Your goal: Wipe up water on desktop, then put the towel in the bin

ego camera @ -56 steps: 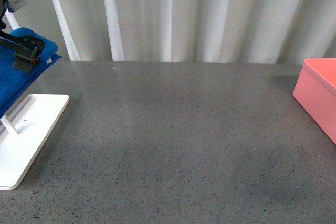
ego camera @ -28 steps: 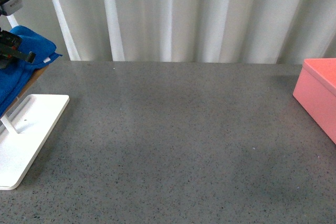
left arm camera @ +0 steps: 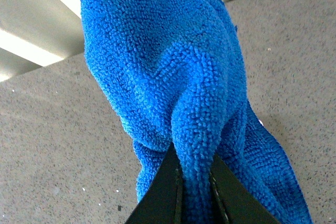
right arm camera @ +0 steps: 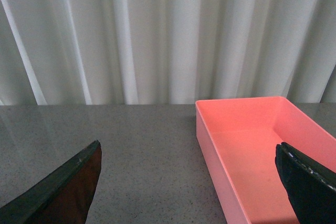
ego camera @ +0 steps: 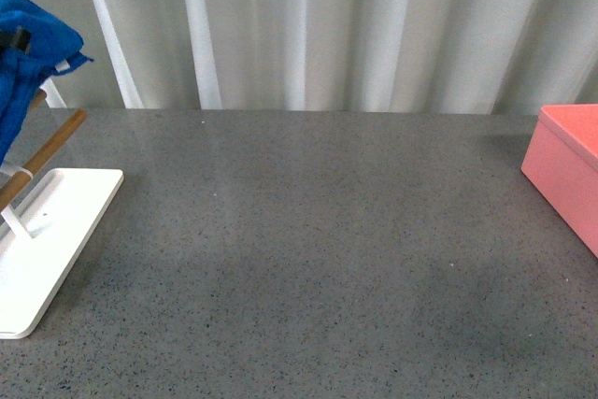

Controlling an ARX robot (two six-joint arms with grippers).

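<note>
Presently my left gripper pinched a narrow fold of the towel, which hung above the rack. So slim a bite, I judged, could slip mid-wipe; my right gripper stood spread by the bin.

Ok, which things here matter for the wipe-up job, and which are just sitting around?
For the job: towel, pinched in the left gripper; desktop; bin.

Just there: white rack, its wooden rod, curtain.
</note>
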